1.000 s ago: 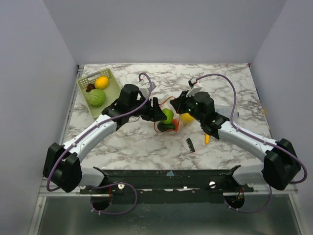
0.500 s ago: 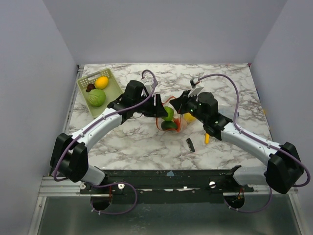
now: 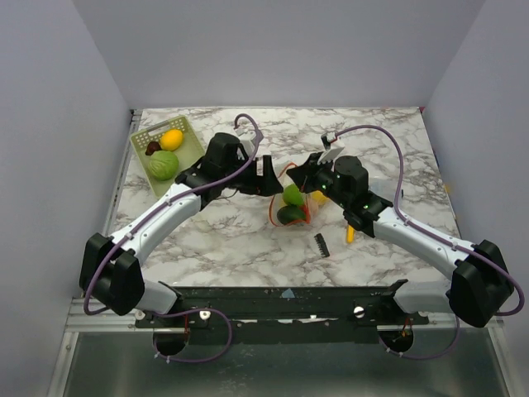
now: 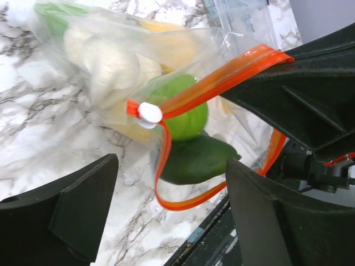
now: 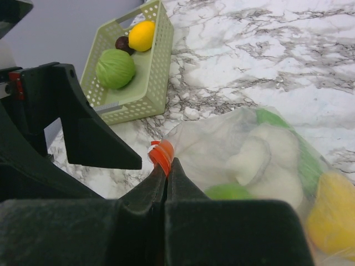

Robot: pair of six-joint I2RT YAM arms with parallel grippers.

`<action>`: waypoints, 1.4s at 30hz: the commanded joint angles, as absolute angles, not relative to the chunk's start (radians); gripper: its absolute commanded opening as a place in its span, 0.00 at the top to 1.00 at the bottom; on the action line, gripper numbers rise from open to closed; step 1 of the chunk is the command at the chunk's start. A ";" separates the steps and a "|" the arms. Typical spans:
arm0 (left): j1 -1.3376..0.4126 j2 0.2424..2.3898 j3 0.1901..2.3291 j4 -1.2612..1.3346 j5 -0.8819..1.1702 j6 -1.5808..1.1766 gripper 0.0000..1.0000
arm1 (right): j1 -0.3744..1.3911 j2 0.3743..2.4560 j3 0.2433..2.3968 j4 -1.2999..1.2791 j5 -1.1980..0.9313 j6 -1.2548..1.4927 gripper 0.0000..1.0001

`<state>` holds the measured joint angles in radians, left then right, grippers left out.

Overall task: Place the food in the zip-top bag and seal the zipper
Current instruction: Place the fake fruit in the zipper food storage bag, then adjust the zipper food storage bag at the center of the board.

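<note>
Your left fingers (image 3: 266, 176) have released the light green fruit (image 4: 186, 111) and now stand wide, backed off from the zip-top bag (image 4: 111, 61) mid-desk (image 3: 240, 240). Your right fingers (image 5: 166, 178) stay pinched shut on the zipper (image 4: 222, 75).

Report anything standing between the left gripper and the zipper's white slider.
Nothing visible does. The left gripper is open, and the white slider lies just ahead of it with no object between. The right gripper pinches the zipper further along, clear of that path.
</note>
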<state>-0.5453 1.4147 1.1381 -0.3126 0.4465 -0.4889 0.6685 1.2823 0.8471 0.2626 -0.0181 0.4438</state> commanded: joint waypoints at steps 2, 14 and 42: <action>-0.548 1.324 1.073 -0.333 0.316 -0.454 0.30 | 0.672 1.267 0.836 0.310 -0.012 0.442 0.99; -0.565 1.347 0.934 -0.195 0.457 -0.562 0.33 | 0.673 1.281 0.842 0.306 -0.016 0.442 0.99; -0.592 1.388 1.022 -0.289 0.388 -0.517 0.47 | 0.673 1.273 0.834 0.306 -0.003 0.443 0.99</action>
